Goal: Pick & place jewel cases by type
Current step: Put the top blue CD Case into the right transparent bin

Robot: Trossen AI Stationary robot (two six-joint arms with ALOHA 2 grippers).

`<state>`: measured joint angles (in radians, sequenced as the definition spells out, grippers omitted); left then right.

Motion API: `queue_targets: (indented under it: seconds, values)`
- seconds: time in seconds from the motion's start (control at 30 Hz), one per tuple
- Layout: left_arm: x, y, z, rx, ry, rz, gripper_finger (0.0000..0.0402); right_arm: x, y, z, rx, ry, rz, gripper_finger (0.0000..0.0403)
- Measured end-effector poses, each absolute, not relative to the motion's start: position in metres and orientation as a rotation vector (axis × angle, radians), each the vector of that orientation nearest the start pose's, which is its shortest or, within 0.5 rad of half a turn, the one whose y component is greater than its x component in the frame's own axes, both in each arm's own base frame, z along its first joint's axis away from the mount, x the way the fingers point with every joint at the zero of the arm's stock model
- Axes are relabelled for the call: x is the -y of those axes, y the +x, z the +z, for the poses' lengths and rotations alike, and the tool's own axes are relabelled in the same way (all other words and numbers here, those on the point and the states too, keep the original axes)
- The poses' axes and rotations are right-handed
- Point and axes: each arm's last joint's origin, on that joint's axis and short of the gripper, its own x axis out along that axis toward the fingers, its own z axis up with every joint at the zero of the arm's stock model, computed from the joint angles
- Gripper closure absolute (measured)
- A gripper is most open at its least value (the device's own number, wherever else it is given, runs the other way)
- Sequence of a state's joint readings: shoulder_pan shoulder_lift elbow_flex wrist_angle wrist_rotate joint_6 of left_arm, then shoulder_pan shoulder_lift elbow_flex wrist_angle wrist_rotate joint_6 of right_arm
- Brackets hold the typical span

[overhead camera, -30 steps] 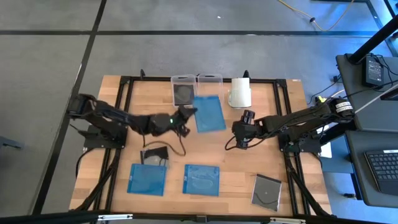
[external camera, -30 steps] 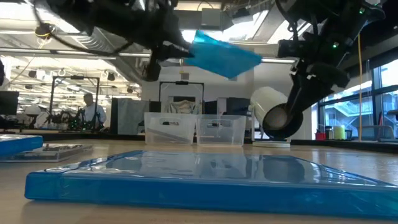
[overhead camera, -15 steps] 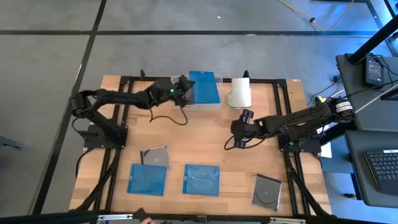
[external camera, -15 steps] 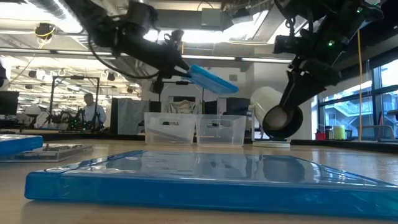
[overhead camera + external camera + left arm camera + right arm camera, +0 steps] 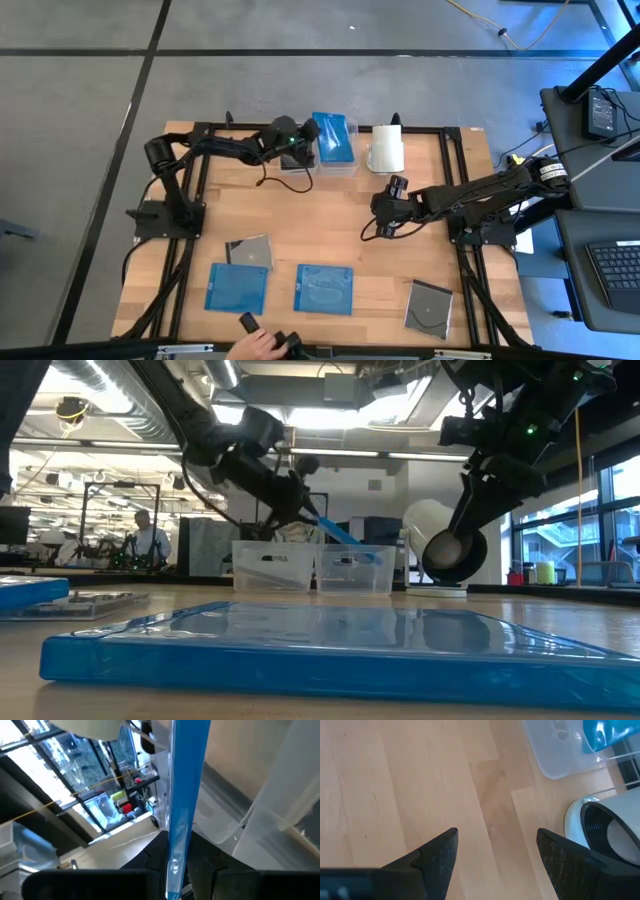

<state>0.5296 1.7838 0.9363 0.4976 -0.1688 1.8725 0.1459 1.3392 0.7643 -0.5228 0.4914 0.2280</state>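
My left gripper (image 5: 303, 143) is at the far edge, shut on a translucent blue jewel case (image 5: 333, 138) that slants down into the right one of two clear bins (image 5: 355, 568). The left bin (image 5: 293, 152) holds a dark case. Lying flat on the table near the front are two blue cases (image 5: 237, 288) (image 5: 324, 288) and two dark cases (image 5: 249, 252) (image 5: 429, 306). My right gripper (image 5: 495, 855) hangs open over bare wood right of centre, with nothing between its fingers. My left gripper pinches the blue case's two flat faces between its fingers, at the case's upper end (image 5: 176, 862). The fingers (image 5: 150, 865) come from the table's left, slanting down. The case is tilted, its broad face up, lifted clear, its lower end (image 5: 372, 556) below the right bin's rim.
A white roll (image 5: 386, 148) stands just right of the bins at the far edge. A person's hand (image 5: 262, 345) holding something dark shows at the table's near edge. Black frame rails run along the table's sides.
My left gripper has carried the blue case from over the table's middle toward the far edge, sinking over the right bin. The case has tilted more steeply, its free end dipping into the bin. A hand has appeared at the near edge.
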Motion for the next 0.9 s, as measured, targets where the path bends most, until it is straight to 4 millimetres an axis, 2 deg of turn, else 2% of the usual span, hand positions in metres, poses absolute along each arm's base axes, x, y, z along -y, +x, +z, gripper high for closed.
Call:
queue_targets:
  seconds: [0.17,0.4,0.67,0.9]
  values:
    - [-0.193,0.321,0.175,-0.859,1.679,0.076,0.0349,-0.020,0.240,0.195,-0.995,-0.148,-0.437,0.0130]
    - [-0.192,0.321,0.173,-0.821,1.597,0.079,0.0343,-0.016,0.241,0.195,-0.990,-0.136,-0.454,0.0130]
    - [-0.189,0.322,0.172,-0.821,1.629,0.033,0.0354,-0.016,0.241,0.195,-0.989,-0.135,-0.456,0.0130]
    - [-0.185,0.324,0.171,-0.806,1.564,0.053,0.0323,-0.015,0.241,0.196,-0.983,-0.131,-0.459,0.0130]
